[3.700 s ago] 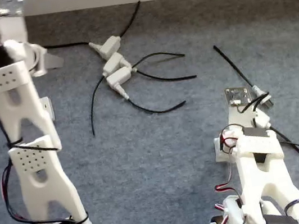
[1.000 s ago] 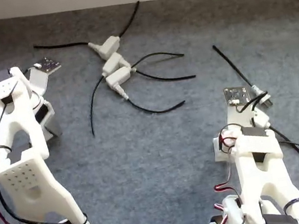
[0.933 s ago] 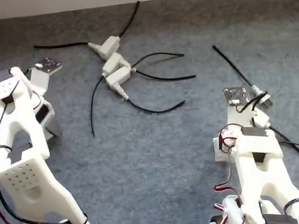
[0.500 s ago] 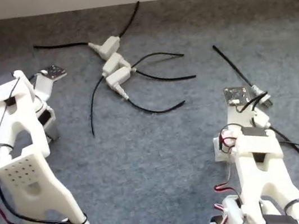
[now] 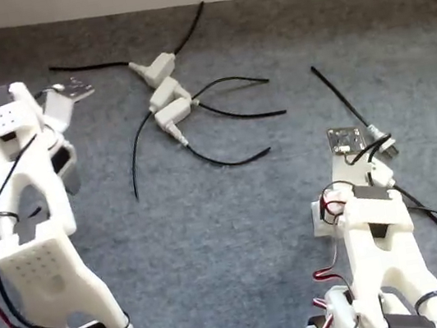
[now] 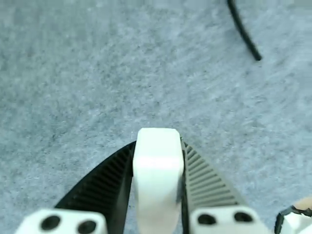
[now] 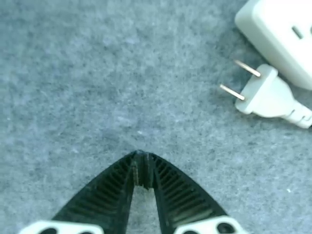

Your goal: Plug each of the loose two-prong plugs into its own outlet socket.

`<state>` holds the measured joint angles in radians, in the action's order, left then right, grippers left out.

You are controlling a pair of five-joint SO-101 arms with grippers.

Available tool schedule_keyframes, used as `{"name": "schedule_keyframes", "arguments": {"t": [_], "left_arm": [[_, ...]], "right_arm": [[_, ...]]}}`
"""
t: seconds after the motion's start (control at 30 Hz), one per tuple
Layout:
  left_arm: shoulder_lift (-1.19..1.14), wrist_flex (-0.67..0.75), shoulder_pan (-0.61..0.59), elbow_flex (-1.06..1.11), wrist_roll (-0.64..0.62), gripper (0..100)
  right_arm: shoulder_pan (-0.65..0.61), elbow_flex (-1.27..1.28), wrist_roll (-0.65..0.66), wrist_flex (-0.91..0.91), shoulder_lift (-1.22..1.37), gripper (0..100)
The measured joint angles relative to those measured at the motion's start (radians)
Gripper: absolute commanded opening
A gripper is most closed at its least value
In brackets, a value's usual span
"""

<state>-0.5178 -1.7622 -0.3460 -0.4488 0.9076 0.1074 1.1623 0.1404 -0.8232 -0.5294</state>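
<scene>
Jaws, left gripper (image 6: pixel 158 144): clenched on a white rounded piece (image 6: pixel 158 170) that stands upright between the ribbed black fingers (image 6: pixel 105 187). Its lower end is hidden, so plug or socket body cannot be told. Risk: with the contact end out of sight, alignment cannot be checked, and a push against a mate could twist the piece in the grip or squeeze it out. A loose black cable end (image 6: pixel 243 29) lies on the grey carpet (image 6: pixel 73 73), farther out and well apart from the jaws. Jaws, right gripper (image 7: pixel 141 168): closed tip to tip on nothing, low over the carpet. Risk: an advance without first spreading the jaws would shove the target along the pile rather than take it, and a grip that catches the prongs could bend them or skew the body. The two-prong plug (image 7: pixel 265 95) lies flat, ahead of the tips and off to one side, apart from them. Its body lies just beside the outlet socket (image 7: pixel 278 34), and its prongs do not point at the slots. High view: the left arm (image 5: pixel 36 243) stands at the left edge and the right arm (image 5: pixel 375 231) at near right. That plug lies just right of the right arm's wrist, and its cable (image 5: pixel 341 99) runs right and toward the near side. Risk: drag from this cable could pull a lifted plug off line. Three white connector bodies (image 5: pixel 166 95) with black leads lie clustered far centre, well apart from both arms.
</scene>
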Motion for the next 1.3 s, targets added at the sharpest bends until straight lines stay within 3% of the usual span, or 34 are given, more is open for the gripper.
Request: {"name": "schedule_keyframes", "arguments": {"t": [0.13, 0.4, 0.53, 0.63, 0.9, 1.0, 1.2, 1.3], "left_arm": [[0.213, 0.000, 0.140, 0.218, -0.055, 1], [0.562, 0.011, 0.546, 0.568, -0.328, 2], [0.575, 0.141, 0.743, 0.717, -0.519, 2], [0.575, 0.272, 0.825, 0.832, -0.615, 2], [0.575, 0.588, 0.864, 1.036, -0.921, 2], [0.575, 0.690, 0.847, 1.077, -1.069, 9], [0.575, 0.756, 0.713, 1.086, -1.267, 20], [0.575, 0.758, 0.700, 1.086, -1.267, 21]], "right_arm": [[0.000, 0.000, 0.000, 0.000, 0.000, 0.6], [0.003, 0.000, 0.000, 0.000, 0.000, 0.6], [0.051, 0.000, 0.000, 0.000, 0.000, 0.6], [0.083, 0.000, 0.000, 0.000, 0.000, 0.6], [0.107, 0.000, 0.000, 0.000, 0.000, 0.6], [0.107, 0.000, 0.000, 0.000, 0.000, 0.6], [0.107, 0.000, 0.000, 0.000, 0.000, 0.6], [0.107, 0.000, 0.000, 0.000, 0.000, 0.6]]}}
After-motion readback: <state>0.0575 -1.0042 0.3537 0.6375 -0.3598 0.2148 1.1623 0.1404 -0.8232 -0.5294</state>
